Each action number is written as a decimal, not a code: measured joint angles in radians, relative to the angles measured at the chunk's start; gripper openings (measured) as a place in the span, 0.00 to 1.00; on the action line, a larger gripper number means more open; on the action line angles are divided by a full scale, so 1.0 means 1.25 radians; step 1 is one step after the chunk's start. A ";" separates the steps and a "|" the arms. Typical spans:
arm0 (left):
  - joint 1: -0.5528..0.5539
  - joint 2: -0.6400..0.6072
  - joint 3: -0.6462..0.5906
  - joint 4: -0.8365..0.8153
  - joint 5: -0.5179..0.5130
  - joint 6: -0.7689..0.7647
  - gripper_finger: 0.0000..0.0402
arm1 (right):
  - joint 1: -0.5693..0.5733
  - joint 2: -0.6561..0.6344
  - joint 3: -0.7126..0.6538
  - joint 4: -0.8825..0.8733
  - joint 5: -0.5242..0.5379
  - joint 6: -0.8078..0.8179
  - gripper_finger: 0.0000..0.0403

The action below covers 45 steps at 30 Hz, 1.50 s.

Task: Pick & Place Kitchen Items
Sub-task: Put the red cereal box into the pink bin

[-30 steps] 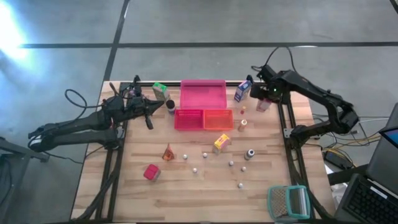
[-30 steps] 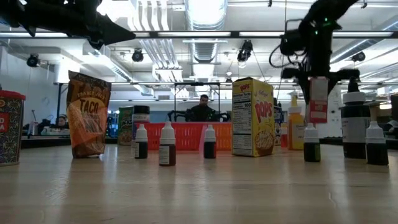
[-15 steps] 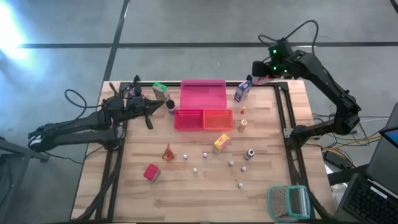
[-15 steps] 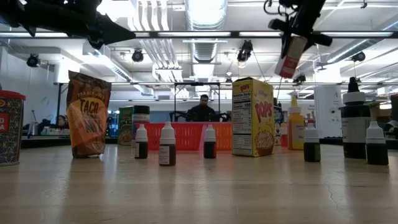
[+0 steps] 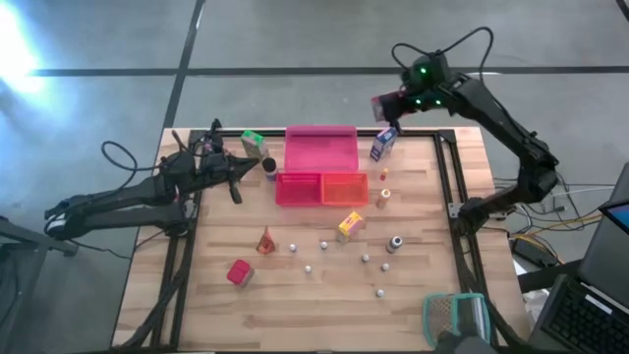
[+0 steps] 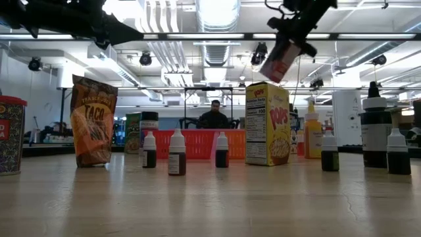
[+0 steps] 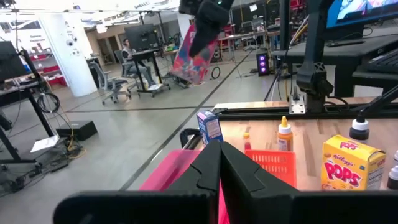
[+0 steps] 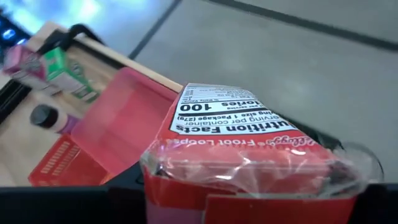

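My right gripper (image 5: 393,102) is shut on a red-and-pink cereal carton (image 6: 279,59), high over the table's far edge, above a blue carton (image 5: 383,145). The carton also shows in the left wrist view (image 7: 194,53). My left gripper (image 5: 257,165) is shut on nothing and points level toward the pink tray (image 5: 320,149), beside a dark-capped bottle (image 5: 268,168) and a green carton (image 5: 253,141). A yellow carton (image 5: 350,225), a taco bag (image 5: 265,241), a red item (image 5: 239,272) and small bottles stand on the table. My right gripper pinches the carton's upper end (image 8: 249,180) between its two fingers, coming from above at a slant. The fingers themselves are mostly hidden behind the carton in the wrist view. The carton hangs tilted below the gripper, lifted well clear of the table.
A red basket (image 5: 298,188) and an orange basket (image 5: 344,187) sit in front of the pink tray. A teal-framed mesh thing (image 5: 455,317) lies at the near right corner. Small white-capped dropper bottles (image 5: 309,267) dot the middle of the table.
My right gripper has risen well above the table with the carton and gone toward the table's left and far edge, rolling as it went. The carton, upright a second ago, now hangs tilted.
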 joint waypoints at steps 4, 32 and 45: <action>0.000 0.000 0.000 -0.003 0.000 -0.035 0.02 | 0.000 0.054 0.025 0.019 -0.034 -0.069 0.40; 0.000 0.002 0.000 -0.021 0.000 -0.183 0.02 | 0.062 0.567 0.630 -0.368 -0.030 -0.449 0.43; 0.000 0.002 -0.001 -0.026 0.000 -0.192 0.02 | 0.093 0.659 0.667 -0.379 -0.029 -0.587 0.43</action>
